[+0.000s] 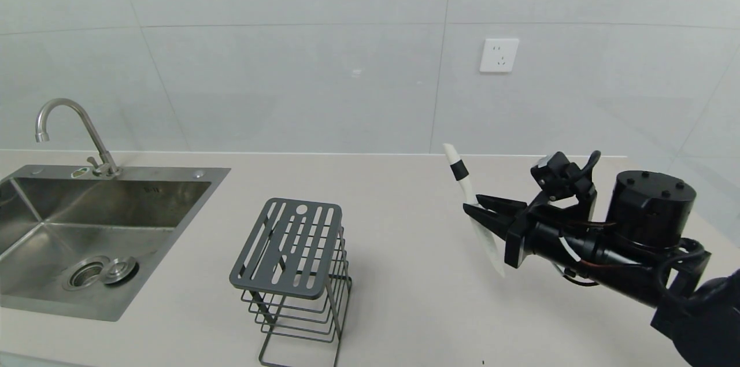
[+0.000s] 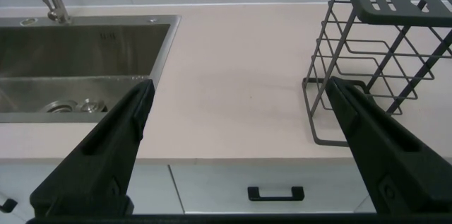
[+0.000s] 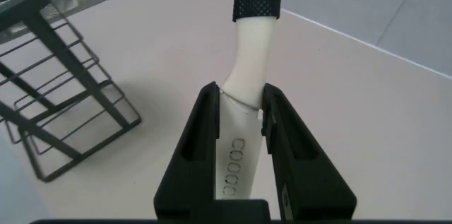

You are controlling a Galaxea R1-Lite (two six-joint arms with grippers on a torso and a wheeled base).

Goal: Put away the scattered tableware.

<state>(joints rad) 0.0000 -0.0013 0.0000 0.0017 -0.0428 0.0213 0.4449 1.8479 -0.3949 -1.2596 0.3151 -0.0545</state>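
My right gripper [image 1: 471, 203] is shut on a white utensil [image 1: 469, 188] with a black band near its upper end. It holds the utensil tilted, above the counter at the right. In the right wrist view the fingers [image 3: 205, 132] clamp the flat white part of the utensil [image 3: 254, 61], which has a row of small holes and a black textured grip. A dark wire rack [image 1: 289, 245] with a slotted top stands mid-counter, left of that gripper. My left gripper [image 2: 239, 88] is open and holds nothing, well above the counter's front edge, between sink [image 2: 70, 61] and rack [image 2: 381, 47].
A steel sink [image 1: 87, 228] with a faucet [image 1: 69, 124] is set into the counter at the left. A wall socket [image 1: 499, 55] sits on the tiled wall behind. A drawer handle [image 2: 276, 193] shows under the counter front. Bare counter [image 1: 404, 251] lies between the rack and the right gripper.
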